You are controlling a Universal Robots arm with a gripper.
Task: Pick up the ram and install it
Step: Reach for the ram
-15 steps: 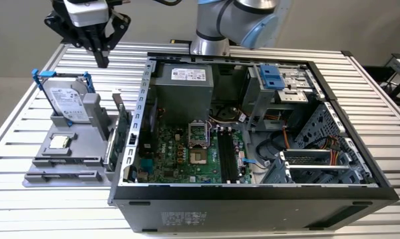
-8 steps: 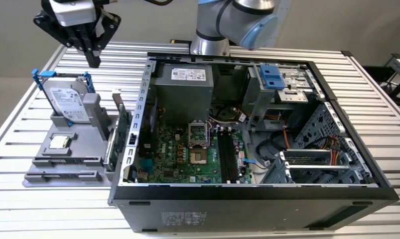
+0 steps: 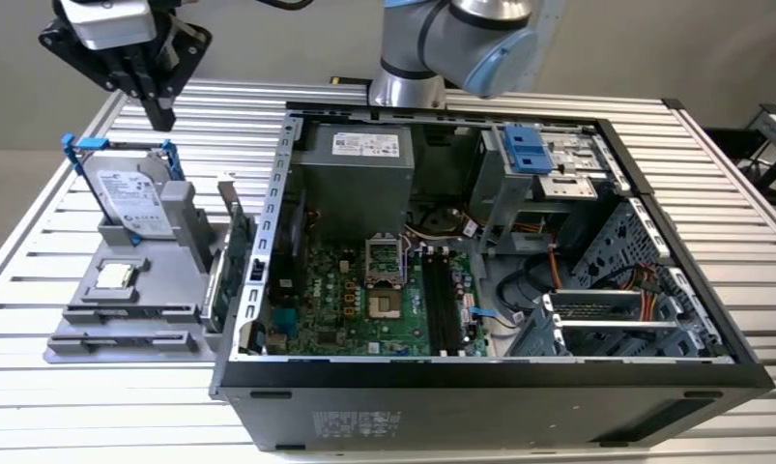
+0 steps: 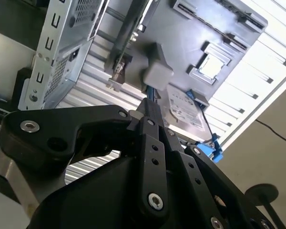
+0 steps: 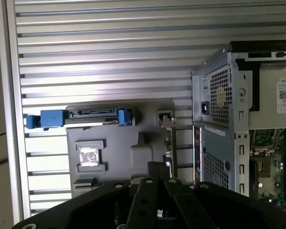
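A: Edges first, quick. Where's the room?
B: The open PC case (image 3: 491, 372) takes the middle and right of the exterior view, on a slatted table (image 3: 52, 406). A gray parts tray (image 3: 71, 340) sits at the exterior view's left, just beside the case's side wall. There are bare slats left of the tray and in front of it. The gap between tray and case is tight.
A: Claw?
B: 1 gripper (image 3: 163, 118), upper left of the exterior view. It hangs above the hard drive (image 3: 128, 198) with its 2 blue handles and doesn't touch it. The fingers look clenched together, gripping nothing. Both wrist views show them meeting at 1 tip.
A: Ram?
B: The ram (image 3: 213, 288) looks to be the thin stick on edge in the long low holders at the tray's front. It's in front of the CPU chip and well apart from the gripper. The black memory slots (image 3: 442, 302) are on the motherboard, lower middle of the exterior view.
A: Writing?
B: White stickers on the power supply (image 3: 361, 145), the hard drive and the case's front face. The print is too small to tell. The CPU chip (image 3: 114, 275) lies flat on the tray.
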